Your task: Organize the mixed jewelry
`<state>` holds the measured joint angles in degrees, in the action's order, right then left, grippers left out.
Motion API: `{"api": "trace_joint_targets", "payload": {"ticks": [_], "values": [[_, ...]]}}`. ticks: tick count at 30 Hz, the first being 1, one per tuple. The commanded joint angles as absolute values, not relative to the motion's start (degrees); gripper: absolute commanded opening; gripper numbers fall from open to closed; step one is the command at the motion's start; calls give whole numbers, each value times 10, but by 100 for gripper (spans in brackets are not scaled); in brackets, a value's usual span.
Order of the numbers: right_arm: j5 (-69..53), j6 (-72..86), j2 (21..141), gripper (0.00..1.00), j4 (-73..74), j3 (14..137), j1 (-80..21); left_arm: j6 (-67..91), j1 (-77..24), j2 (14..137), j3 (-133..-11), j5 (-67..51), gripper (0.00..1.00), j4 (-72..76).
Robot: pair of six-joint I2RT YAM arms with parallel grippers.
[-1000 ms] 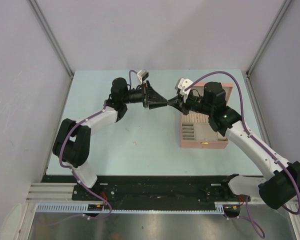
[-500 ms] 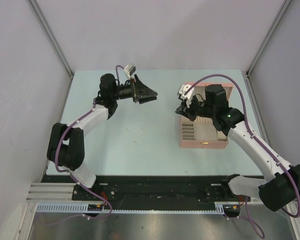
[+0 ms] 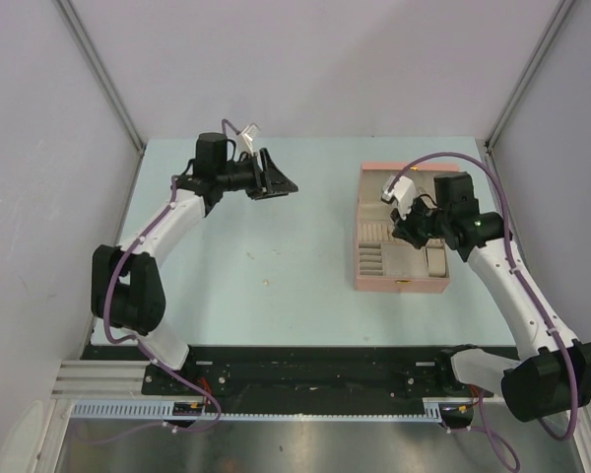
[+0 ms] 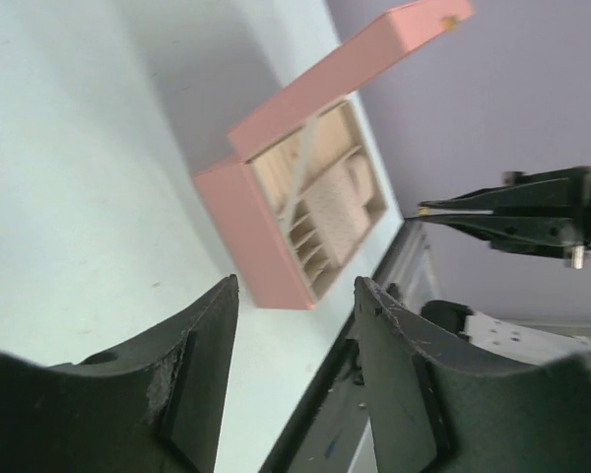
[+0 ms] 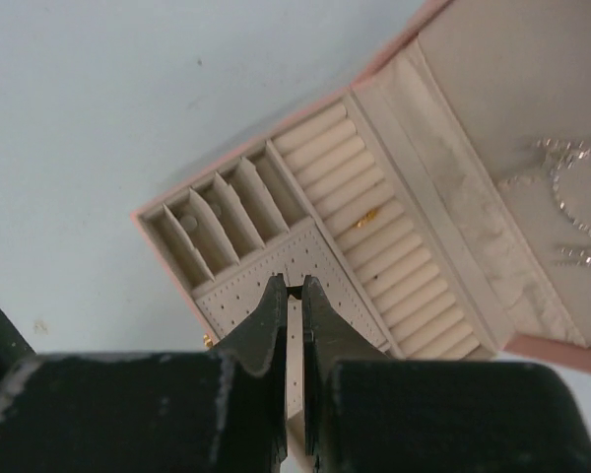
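Handover looks done: left gripper [image 3: 281,185] has backed off, jaws spread and empty; right gripper [image 5: 289,291], clamped seemingly on a tiny gold piece [image 4: 424,210], now has the pink box [image 3: 399,287] beneath

Pink jewellery box [image 3: 402,286], lid open, cream-lined: ring rolls, slotted compartments, perforated panel. Stands on pale blue-green counter [image 3: 276,227], right side.

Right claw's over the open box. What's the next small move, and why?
Probably lower the right claw toward the perforated panel of the pink box: it hangs above that panel, shut, seemingly on a gold speck.
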<state>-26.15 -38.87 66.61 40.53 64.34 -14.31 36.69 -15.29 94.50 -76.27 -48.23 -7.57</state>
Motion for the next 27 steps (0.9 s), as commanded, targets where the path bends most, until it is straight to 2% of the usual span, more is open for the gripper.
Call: {"api": "trace_joint_targets", "payload": {"ticks": [1, 13, 27], "values": [[-209, -424, 685, 0, 481, 662, -127, 235, -151, 943, -788, -403, 56, -182], [-112, -458, 711, 0, 549, 664, -113, 130, -155, 969, -806, -298, 56, -250], [-93, -453, 768, 0, 581, 693, -104, 43, -175, 976, -792, -224, 56, -241]]}}
